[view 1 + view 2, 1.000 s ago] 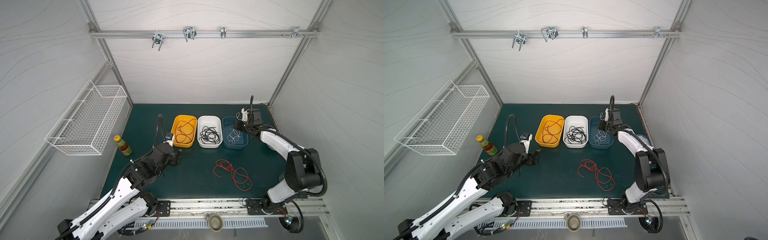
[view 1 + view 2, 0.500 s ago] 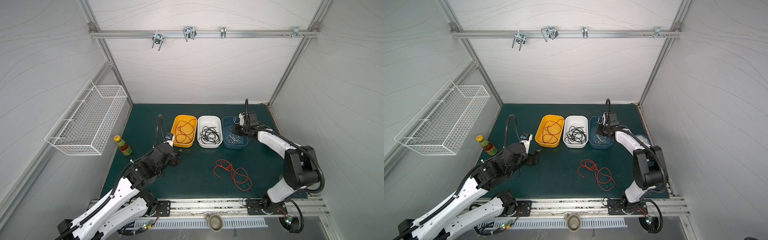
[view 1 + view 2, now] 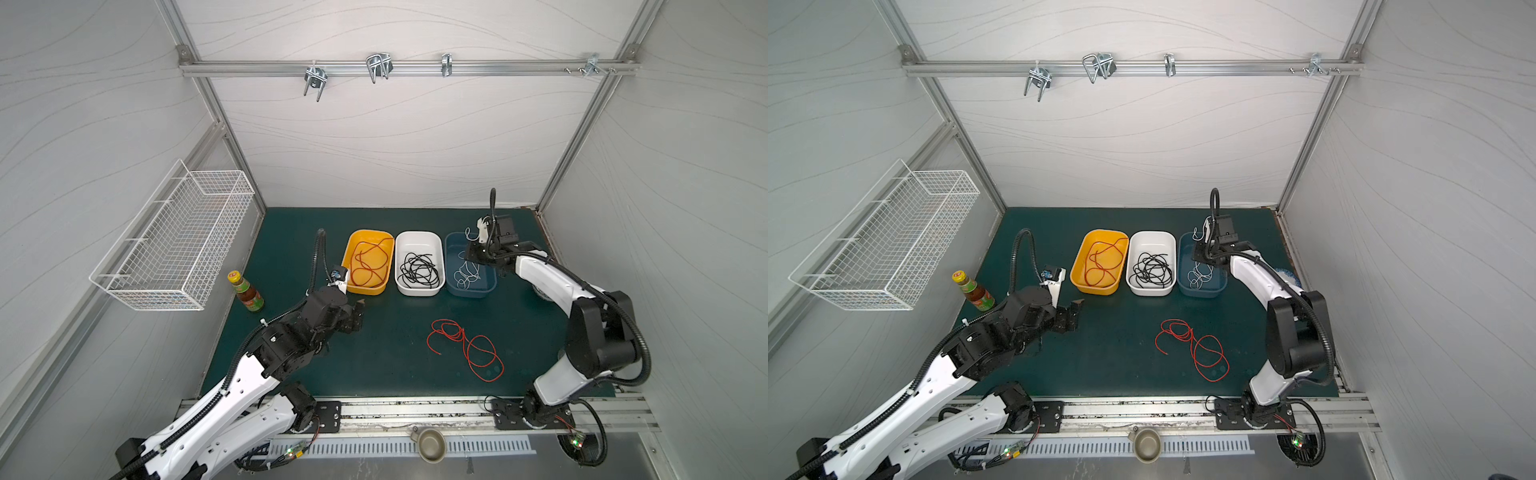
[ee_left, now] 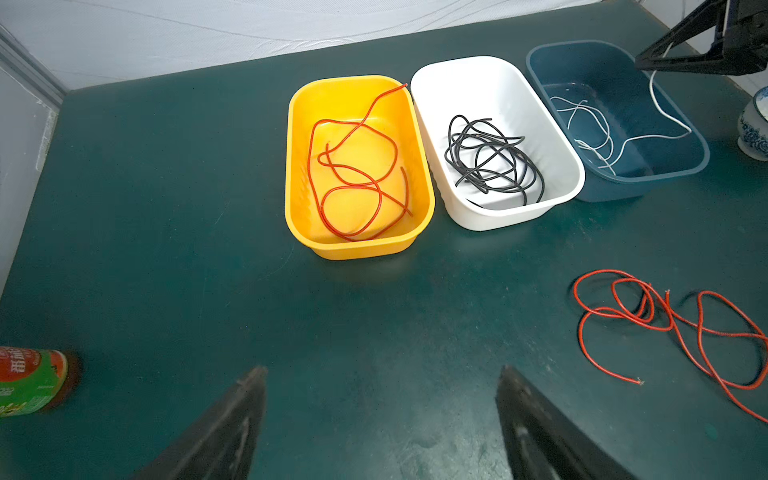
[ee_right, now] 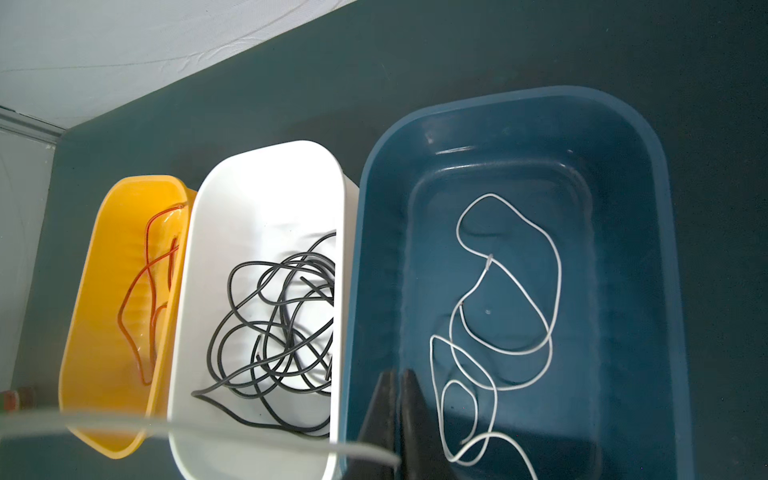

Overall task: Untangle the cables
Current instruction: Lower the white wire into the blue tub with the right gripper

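Nearest, right of the middle, a loose red cable [image 3: 462, 337] lies in open loops on the green tabletop [image 3: 390, 365], clear of everything else. To the left and a little farther back, the left hand [image 4: 382, 370] hangs just over the tabletop with its dark fingers [image 4: 232, 415] spread wide and nothing between them. A sauce bottle [image 3: 246, 292] stands upright near the left edge, beside that arm.

Beyond them, three bins sit side by side in a row across the far half of the tabletop. The yellow bin [image 3: 368, 289] on the left holds a second red cable [image 4: 351, 187], one end resting up on its far rim. The white bin [image 3: 417, 292] in the middle holds the black cables [image 3: 419, 270] in a loose tangle. The blue bin [image 3: 469, 294] on the right holds a white cable [image 5: 552, 266], coiled on its floor.

The right hand [image 5: 397, 376] hovers over the blue bin's right side, fingers pressed together on the white cable, which rises from the bin to the fingertips. A blue-and-white jar [image 4: 754, 124] stands just right of the blue bin. A white wire basket [image 3: 174, 245] hangs on the left wall.
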Controlling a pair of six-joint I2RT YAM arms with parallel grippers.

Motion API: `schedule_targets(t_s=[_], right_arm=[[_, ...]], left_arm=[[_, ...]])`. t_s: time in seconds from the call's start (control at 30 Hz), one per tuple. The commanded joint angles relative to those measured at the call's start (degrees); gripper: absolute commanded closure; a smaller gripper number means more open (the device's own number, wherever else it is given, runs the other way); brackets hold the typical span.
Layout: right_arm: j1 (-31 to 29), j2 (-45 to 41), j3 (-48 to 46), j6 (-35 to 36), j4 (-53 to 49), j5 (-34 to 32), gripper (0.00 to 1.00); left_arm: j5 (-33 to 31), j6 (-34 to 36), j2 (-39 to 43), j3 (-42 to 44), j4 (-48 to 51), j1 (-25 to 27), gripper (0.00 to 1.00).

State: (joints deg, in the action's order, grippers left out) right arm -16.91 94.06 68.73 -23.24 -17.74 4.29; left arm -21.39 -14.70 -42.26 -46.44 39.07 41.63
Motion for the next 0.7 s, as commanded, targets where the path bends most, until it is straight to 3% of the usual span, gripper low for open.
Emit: schedule_targets(t_s=[0.0, 0.3, 0.67], right_arm=[[0.1, 4.3, 2.8, 1.2, -3.4, 0.2, 0.93], [0.7, 7.7, 2.2, 0.4, -5.4, -0.2, 0.88], [2.2, 6.1, -0.6, -1.1, -6.4, -2.0, 0.88]], left_arm=[[0.2, 0.1, 0.1, 0.1, -2.0, -0.1, 0.12], [1.3, 0.1, -0.4, 0.1, -2.1, -0.1, 0.13], [2.3, 0.2, -0.9, 0.1, -2.1, -0.1, 0.13]])
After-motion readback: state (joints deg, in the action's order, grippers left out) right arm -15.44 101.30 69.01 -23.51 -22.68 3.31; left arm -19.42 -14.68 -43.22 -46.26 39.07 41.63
